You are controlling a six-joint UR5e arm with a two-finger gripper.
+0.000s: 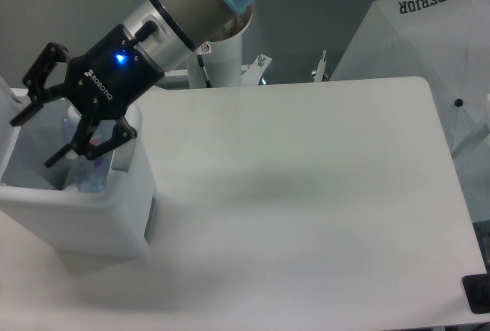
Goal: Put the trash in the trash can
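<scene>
The trash can (92, 224), a white rectangular bin with a grey panel on its right side, stands at the table's left edge. My gripper (34, 141) hangs tilted over its open top with the fingers spread wide and nothing between them. The crushed clear bottle (86, 164), with a bit of red and blue label showing, lies inside the bin against its right wall, partly behind my lower finger (115, 136). The crumpled wrapper is not in view. The bin's lid is cut off at the left edge of the frame.
The white table (306, 193) stretches to the right of the bin. A white umbrella marked SUPERIOR (429, 32) stands beyond the table's right edge. A small black object (476, 294) sits at the front right corner. The arm's base post (222, 59) rises behind the table.
</scene>
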